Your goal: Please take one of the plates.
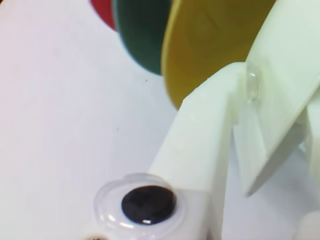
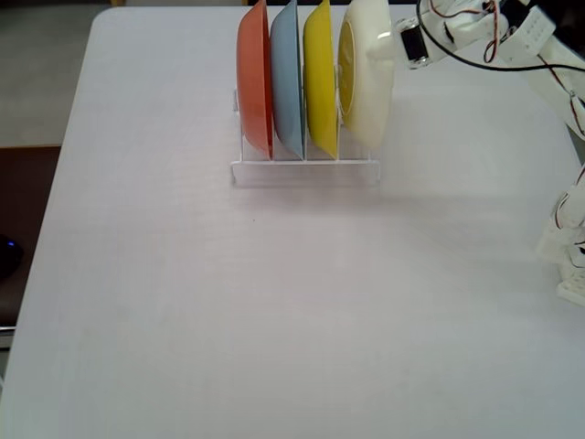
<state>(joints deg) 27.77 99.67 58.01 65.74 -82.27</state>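
1. Wrist view: the white pincer (image 1: 240,145) fills the lower right of the picture, a googly eye (image 1: 148,204) stuck on its body. Its fingers look drawn nearly together, yet whether they pinch anything cannot be told from here. Beyond them show the bright yellow plate (image 1: 205,45), a dark blue-green plate (image 1: 142,35) and a sliver of red plate (image 1: 103,11) over the white surface (image 1: 65,125).

2. Fixed view: four plates stand on edge in a clear rack (image 2: 304,169) at the far side of the surface. From left they run orange-red, light blue, bright yellow, then the cream plate (image 2: 367,73) at the right end. The arm (image 2: 475,37) reaches in from the right, its tip at the cream plate's upper right rim; contact appears likely but is not clear.

3. Judgement: the approach looks complete. The cream plate sits in its slot, so securing it and lifting it free remain.
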